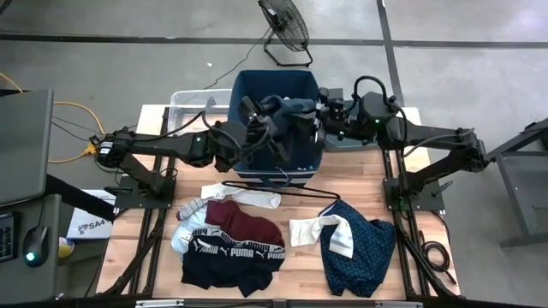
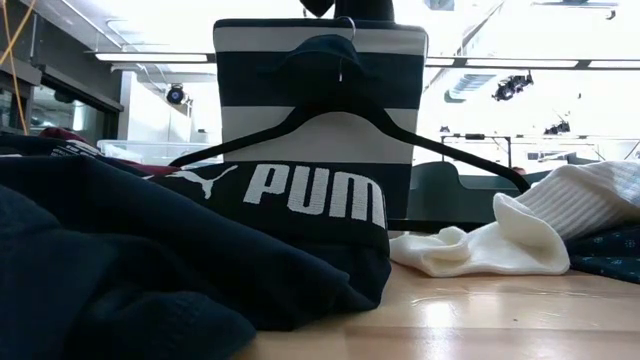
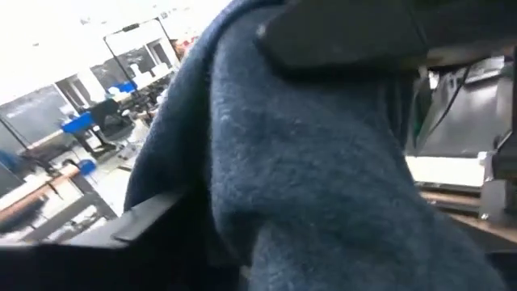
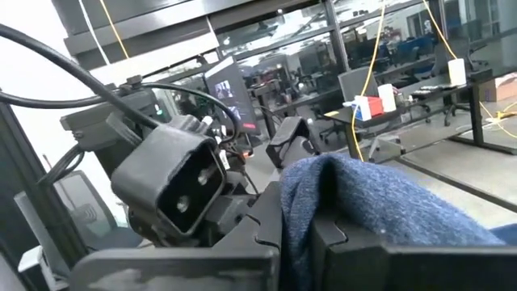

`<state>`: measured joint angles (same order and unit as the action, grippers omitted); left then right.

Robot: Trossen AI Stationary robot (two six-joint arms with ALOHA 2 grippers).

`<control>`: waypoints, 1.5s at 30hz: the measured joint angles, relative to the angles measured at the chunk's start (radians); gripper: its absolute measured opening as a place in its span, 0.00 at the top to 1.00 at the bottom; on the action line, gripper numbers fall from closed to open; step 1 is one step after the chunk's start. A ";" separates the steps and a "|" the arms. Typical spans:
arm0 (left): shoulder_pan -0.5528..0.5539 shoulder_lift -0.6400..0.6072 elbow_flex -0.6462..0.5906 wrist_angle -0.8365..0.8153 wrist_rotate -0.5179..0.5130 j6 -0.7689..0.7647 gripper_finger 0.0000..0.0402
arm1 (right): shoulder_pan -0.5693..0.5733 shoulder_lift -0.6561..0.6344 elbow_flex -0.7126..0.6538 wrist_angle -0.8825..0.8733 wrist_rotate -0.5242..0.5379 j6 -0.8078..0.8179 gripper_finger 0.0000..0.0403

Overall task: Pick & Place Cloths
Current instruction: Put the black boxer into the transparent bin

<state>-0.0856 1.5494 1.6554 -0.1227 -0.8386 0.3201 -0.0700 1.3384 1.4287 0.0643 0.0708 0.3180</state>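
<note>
Both grippers are over the navy bin [image 1: 278,141] at the table's far side, with a slate-blue fleecy cloth [image 1: 287,107] bunched between them above the bin's opening. My left gripper [image 1: 257,120] is closing on its left side and my right gripper [image 1: 324,115] is shut on its right side. The cloth fills the left wrist view [image 3: 307,170] and rises between the fingers in the right wrist view [image 4: 355,194]. On the near table lie a maroon garment [image 1: 247,224], the black PUMA-banded one [image 1: 231,261] [image 2: 310,195], a navy dotted one [image 1: 364,248] and white pieces [image 1: 317,229] [image 2: 490,240]. My left gripper has the slate-blue cloth bunched between its two fingers [image 3: 347,32], coming from the table's left; the cloth itself hides the place of contact. My right gripper pinches a bunched fold of the cloth [image 4: 303,218] between its fingers [image 4: 404,255], from the table's right. The cloth is lifted over the bin.
A thin black hanger [image 1: 282,190] [image 2: 350,120] stands upright against the front of the bin. A clear plastic tub [image 1: 193,107] stands left of the bin. A floor fan [image 1: 287,26] is beyond the table. Bare wood shows between the bin and the garments.
</note>
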 joint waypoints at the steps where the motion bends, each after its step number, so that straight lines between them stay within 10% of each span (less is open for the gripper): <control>1: 0.000 0.000 0.000 0.000 0.003 -0.013 0.30 | 0.000 -0.001 0.000 0.000 0.000 0.000 0.99; 11: -0.008 -0.001 0.000 0.000 0.033 -0.038 0.94 | 0.000 -0.001 0.000 -0.007 0.002 -0.003 0.98; 20: -0.006 -0.021 -0.001 -0.013 0.062 -0.038 0.94 | 0.000 -0.008 0.001 -0.014 -0.014 -0.072 0.83; 33: 0.022 -0.195 0.001 -0.243 -0.171 -0.018 0.94 | 0.000 -0.168 0.001 -0.207 0.012 -0.058 0.22; 45: 0.265 -0.353 0.000 -0.938 -0.231 -0.573 0.94 | 0.000 -0.241 0.001 -0.352 0.087 0.002 0.19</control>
<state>0.1798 1.1961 1.6557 -1.0603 -1.0696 -0.2527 -0.0700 1.0977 1.4296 -0.2880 0.1582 0.3200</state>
